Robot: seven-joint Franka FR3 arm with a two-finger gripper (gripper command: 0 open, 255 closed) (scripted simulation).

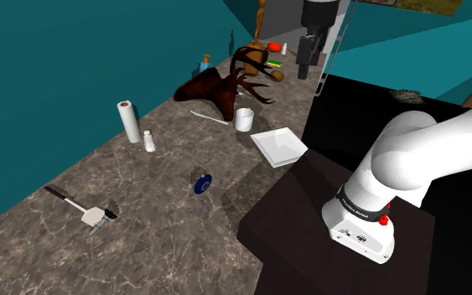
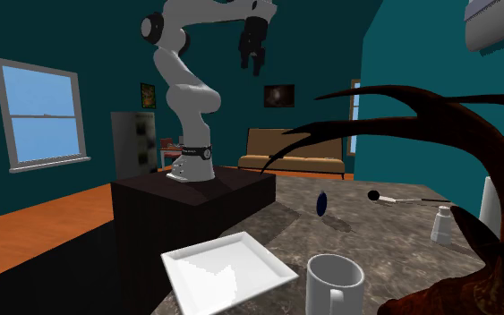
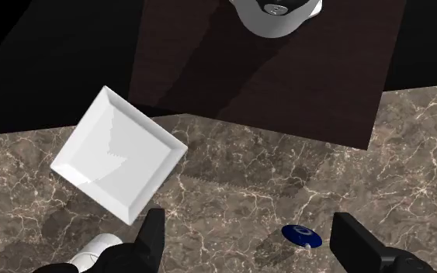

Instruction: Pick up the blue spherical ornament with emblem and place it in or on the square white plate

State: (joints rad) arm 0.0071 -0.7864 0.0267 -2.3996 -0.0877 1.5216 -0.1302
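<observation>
The blue ornament [image 1: 202, 183] is small, flattened and round, and rests on the marble counter [image 1: 142, 243]; it also shows in the second exterior view [image 2: 321, 204]. The square white plate [image 1: 278, 144] lies flat near the dark stand, a short way from the ornament. My black gripper [image 2: 252, 64] hangs high above the counter, open and holding nothing. In the wrist view the gripper [image 3: 254, 242] looks straight down; the ornament [image 3: 300, 235] lies far below between the spread fingers [image 3: 153, 234], and the plate [image 3: 119, 155] is off to one side.
A white mug [image 1: 243, 118] stands just beyond the plate, with a dark antlered sculpture [image 1: 225, 84] behind it. A paper roll [image 1: 127, 121], a small white shaker [image 1: 149, 141] and a spatula [image 1: 83, 209] sit toward the shoulder view's left. The dark stand [image 1: 326, 218] borders the counter.
</observation>
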